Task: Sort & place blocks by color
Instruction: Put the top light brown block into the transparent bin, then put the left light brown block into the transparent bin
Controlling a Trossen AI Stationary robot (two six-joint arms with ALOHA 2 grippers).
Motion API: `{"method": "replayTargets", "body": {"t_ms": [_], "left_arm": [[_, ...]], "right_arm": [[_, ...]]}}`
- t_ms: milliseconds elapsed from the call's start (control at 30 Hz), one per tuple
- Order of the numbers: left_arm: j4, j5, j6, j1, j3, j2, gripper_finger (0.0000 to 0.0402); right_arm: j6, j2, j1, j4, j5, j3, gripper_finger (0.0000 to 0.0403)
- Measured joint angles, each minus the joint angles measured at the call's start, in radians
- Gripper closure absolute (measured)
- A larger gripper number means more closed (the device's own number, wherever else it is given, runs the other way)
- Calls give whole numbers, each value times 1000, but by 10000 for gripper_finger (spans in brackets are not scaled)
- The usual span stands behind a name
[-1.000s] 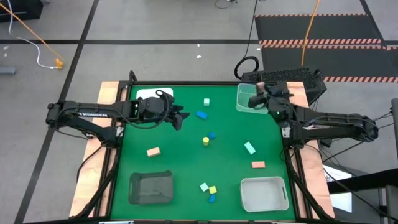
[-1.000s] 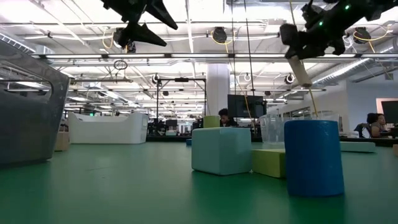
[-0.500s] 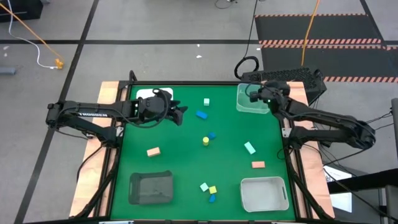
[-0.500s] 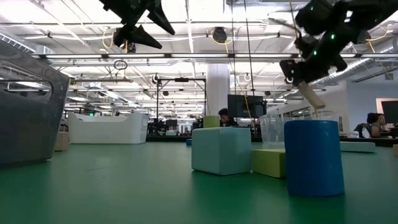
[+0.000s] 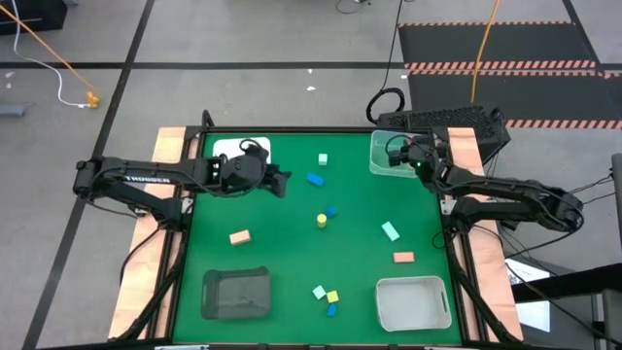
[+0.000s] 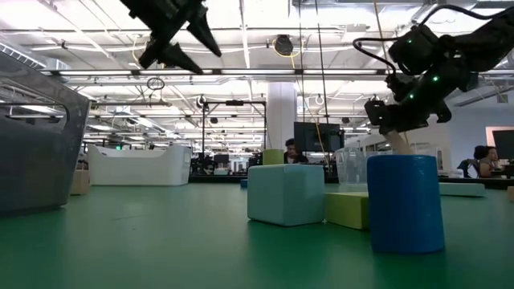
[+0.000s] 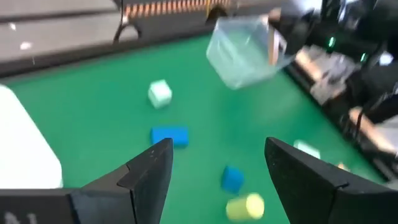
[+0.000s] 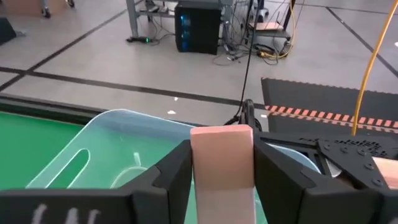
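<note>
Left gripper [image 5: 282, 182] hovering above the far-left worktop [image 5: 282, 262] beside the white tray [image 5: 225, 148], fingers [image 7: 149, 171] spread wide, holding nothing. Loose blocks [image 5: 322, 220] scattered mid-worktop. Right gripper [image 8: 222, 163] over the clear tray [image 5: 389, 156] at the far right, fingers [image 8: 177, 171] clamped on a salmon-pink bar [image 8: 222, 168].

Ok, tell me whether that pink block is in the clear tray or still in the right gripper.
Still gripped. The right gripper clamps the pink block between its fingers, above the clear tray.
</note>
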Motion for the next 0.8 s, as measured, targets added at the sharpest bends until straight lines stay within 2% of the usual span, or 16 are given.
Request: {"method": "replayTargets", "body": {"t_ms": [200,433,500,667,800], "left_arm": [[-255,113,-74,-22,2,28,147],[-545,335,45,-85,-3,47,147],[-564,377,84,-119,0,55,147],[-629,400,132,-217,0,68,147],[-651,345,138,-299,-1,79,147]], "right_arm": [[0,0,0,27,-4,-8,222],[-29,0,-2,82,-87,-8,180],[-27,0,-2,98,-119,-8,167],[-27,0,-2,155,-182,-8,140],[-27,-1,9,187,-183,-8,129]]}}
